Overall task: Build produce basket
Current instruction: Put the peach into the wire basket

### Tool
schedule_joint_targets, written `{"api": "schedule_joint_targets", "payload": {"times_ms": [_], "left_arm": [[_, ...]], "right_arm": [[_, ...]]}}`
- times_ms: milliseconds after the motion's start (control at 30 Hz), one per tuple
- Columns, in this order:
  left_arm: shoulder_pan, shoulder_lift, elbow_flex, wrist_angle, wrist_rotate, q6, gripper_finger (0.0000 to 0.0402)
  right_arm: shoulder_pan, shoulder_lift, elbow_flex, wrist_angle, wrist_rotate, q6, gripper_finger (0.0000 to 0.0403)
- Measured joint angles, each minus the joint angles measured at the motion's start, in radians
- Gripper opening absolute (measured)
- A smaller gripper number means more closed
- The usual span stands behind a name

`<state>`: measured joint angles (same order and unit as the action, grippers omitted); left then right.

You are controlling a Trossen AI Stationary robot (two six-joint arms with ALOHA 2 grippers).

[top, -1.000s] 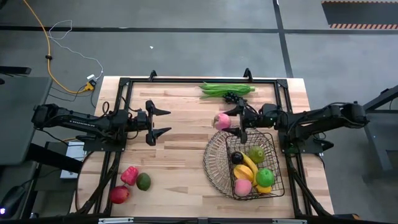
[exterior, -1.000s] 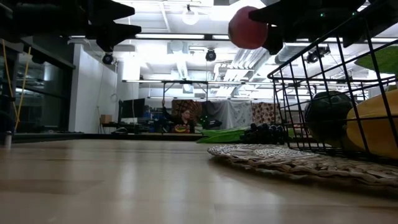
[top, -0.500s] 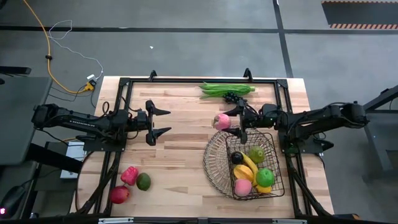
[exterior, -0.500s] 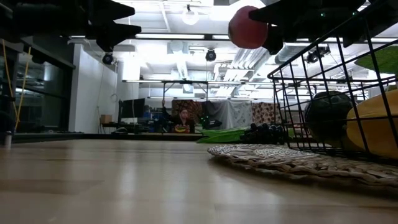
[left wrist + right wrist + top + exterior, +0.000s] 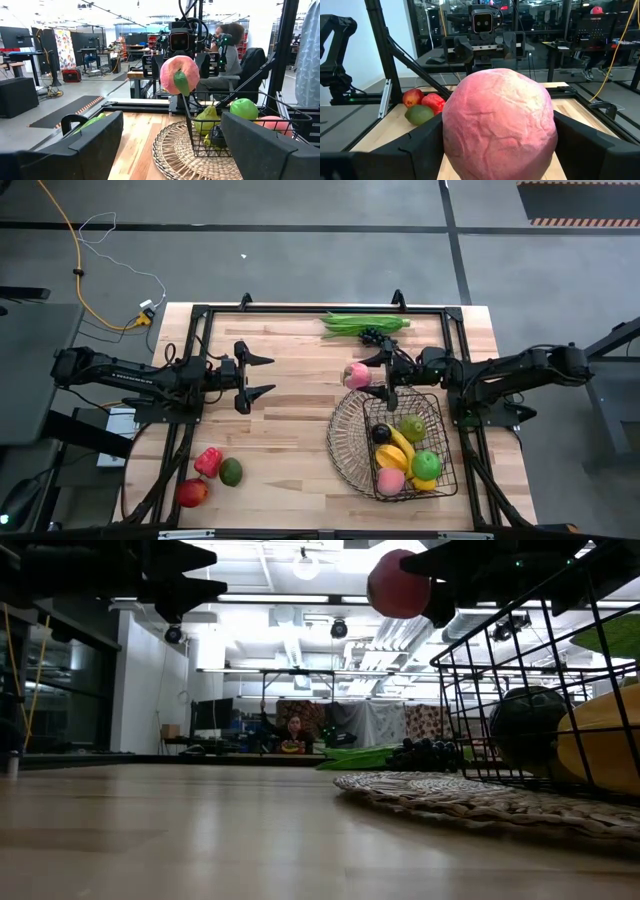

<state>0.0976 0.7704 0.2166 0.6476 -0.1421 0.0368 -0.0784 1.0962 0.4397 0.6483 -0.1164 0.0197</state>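
Note:
A pink peach (image 5: 356, 375) hangs above the table just beyond the far left rim of the dark wire basket (image 5: 340, 442), with my right gripper (image 5: 369, 376) shut on it. In the basket lie a banana (image 5: 398, 448), a green apple (image 5: 427, 465), a pear-like green fruit (image 5: 411, 427), another peach (image 5: 390, 480) and a dark fruit (image 5: 381, 433). My left gripper (image 5: 262, 375) stands open over the table's left half, level, pointing at the peach (image 5: 179, 75), with nothing between its fingers. My right gripper pinches the peach's two opposite sides (image 5: 451, 131) between its two fingers (image 5: 415, 147). The fingers come level from the table's right side. The peach (image 5: 398, 585) is lifted clear, well above the tabletop.
A long green vegetable (image 5: 362, 323) and dark grapes (image 5: 374, 335) lie at the far edge. A red pepper (image 5: 208, 461), an avocado (image 5: 231, 472) and a red apple (image 5: 192, 493) sit at the near left. Bare wood lies between the arms.

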Motion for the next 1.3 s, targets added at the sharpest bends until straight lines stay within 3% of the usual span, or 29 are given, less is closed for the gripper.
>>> {"api": "schedule_joint_targets", "payload": {"times_ms": [100,267,433,567,800,933,1067,1300], "left_arm": [[0.0,0.0,0.0,0.0,0.0,0.0,0.0326],[0.0,0.0,0.0,0.0,-0.002,0.0,0.0326],[0.0,0.0,0.0,-0.008,-0.003,0.0,0.0326],[0.0,0.0,0.0,-0.008,-0.003,0.0,0.0326],[0.0,0.0,0.0,-0.008,-0.003,-0.008,0.0326],[0.0,0.0,0.0,-0.009,-0.003,-0.008,0.0326],[0.0,0.0,0.0,-0.015,-0.003,-0.008,0.0326],[0.0,0.0,0.0,-0.015,-0.003,-0.01,0.0326]], "right_arm": [[0.003,0.0,0.003,0.0,-0.042,0.049,0.0299],[0.059,-0.007,0.034,-0.021,-0.273,0.119,0.0299],[0.158,-0.013,0.054,-0.198,-0.289,0.236,0.0299],[0.259,-0.03,0.113,-0.459,-0.201,0.404,0.0299],[0.486,-0.037,0.363,-1.101,0.108,0.653,0.0299],[0.607,-0.037,0.484,-1.358,0.268,0.868,0.0299],[0.698,-0.037,0.523,-1.422,0.373,1.007,0.0299],[0.802,-0.037,0.494,-1.336,0.454,1.01,0.0299]]}}
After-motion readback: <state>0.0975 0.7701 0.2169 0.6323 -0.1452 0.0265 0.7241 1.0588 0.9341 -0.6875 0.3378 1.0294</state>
